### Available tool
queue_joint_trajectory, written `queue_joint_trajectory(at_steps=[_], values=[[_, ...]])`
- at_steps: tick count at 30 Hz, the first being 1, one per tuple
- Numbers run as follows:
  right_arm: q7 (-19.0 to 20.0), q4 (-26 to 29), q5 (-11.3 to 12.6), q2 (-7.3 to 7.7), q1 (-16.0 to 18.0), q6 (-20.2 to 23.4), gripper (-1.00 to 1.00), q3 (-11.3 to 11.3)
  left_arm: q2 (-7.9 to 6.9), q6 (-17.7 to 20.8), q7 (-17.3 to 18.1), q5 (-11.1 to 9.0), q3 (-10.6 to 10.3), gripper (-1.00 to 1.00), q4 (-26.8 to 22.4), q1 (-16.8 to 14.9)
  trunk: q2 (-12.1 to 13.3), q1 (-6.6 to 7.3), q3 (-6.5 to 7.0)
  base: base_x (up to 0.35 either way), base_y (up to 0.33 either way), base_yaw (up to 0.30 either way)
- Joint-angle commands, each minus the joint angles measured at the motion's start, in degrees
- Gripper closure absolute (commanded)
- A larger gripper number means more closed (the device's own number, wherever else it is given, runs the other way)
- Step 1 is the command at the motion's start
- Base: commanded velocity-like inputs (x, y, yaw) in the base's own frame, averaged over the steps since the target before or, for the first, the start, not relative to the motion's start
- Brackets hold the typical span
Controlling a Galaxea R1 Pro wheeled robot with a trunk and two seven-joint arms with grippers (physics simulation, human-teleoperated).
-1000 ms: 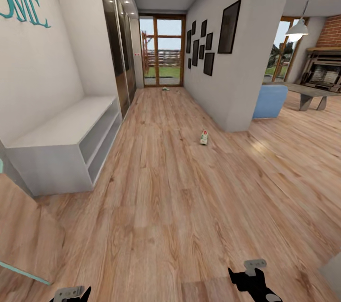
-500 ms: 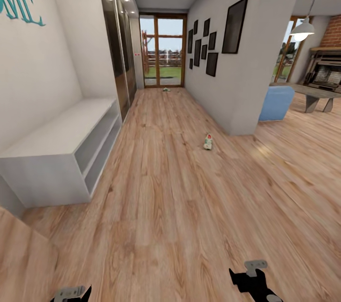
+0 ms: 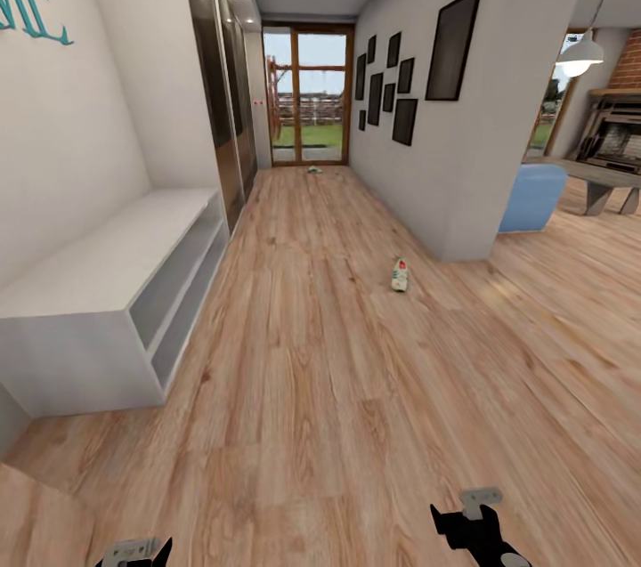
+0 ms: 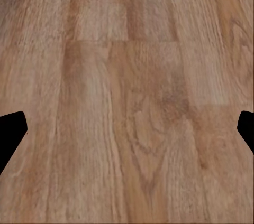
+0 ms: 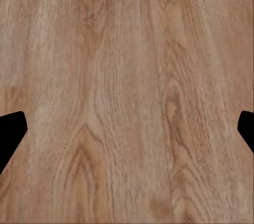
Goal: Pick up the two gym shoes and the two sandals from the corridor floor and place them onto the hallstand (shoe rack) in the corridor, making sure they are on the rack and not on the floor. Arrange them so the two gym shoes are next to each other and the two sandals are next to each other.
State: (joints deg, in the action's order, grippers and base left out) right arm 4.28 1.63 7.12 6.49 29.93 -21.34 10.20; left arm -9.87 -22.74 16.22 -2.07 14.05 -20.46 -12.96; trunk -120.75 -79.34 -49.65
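Note:
One white gym shoe (image 3: 400, 274) with green and red accents lies on the corridor floor (image 3: 303, 353), near the corner of the right wall. A second small shoe-like object (image 3: 313, 168) rests far off by the glass door, too small to identify. The sandals are out of view. The hallstand (image 3: 98, 273), a pale low bench with open shelves, stands along the left wall. My left gripper (image 4: 127, 134) and right gripper (image 5: 127, 134) are both open over bare planks, with nothing between their fingers. The arm ends (image 3: 472, 524) sit low in the head view, far from the shoe.
Dark mirrored wardrobe doors (image 3: 223, 104) run beyond the hallstand. Framed pictures (image 3: 401, 73) hang on the right wall. Past that wall's corner, a blue armchair (image 3: 532, 198) and a table (image 3: 605, 175) stand in the living room.
The whole head view has shifted as the robot rolls forward. The hallstand looks larger and the near shoe sits lower and further right in the picture. The arms keep their pose.

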Motion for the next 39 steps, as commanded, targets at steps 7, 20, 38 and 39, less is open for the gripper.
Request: queue_joint_trajectory(at_steps=[7, 20, 38, 39], values=[[0.4, -0.1, 0.6, 0.02, 0.0, -0.2, -1.00, 0.4, 0.07, 0.0, 0.6, -0.2, 0.4, -1.00, 0.1, 0.0, 0.0, -0.03, -0.05, 0.340, 0.095, 0.000], [0.4, -0.1, 0.5, 0.02, 0.0, -0.1, -1.00, 0.4, 0.02, 0.0, 0.6, -0.2, 0.4, -1.00, 0.0, 0.0, 0.0, -0.03, -0.05, 0.340, 0.095, 0.000], [0.2, -0.1, 0.6, -0.16, 0.0, -0.1, -1.00, 0.4, 0.02, 0.0, 0.6, -0.2, 0.4, -1.00, 0.0, 0.0, 0.0, -0.03, -0.05, 0.340, 0.095, 0.000], [0.2, -0.1, 0.6, -0.16, 0.0, -0.1, -1.00, 0.4, 0.02, 0.0, 0.6, -0.2, 0.4, -1.00, 0.0, 0.0, 0.0, -0.03, -0.05, 0.340, 0.095, 0.000]])
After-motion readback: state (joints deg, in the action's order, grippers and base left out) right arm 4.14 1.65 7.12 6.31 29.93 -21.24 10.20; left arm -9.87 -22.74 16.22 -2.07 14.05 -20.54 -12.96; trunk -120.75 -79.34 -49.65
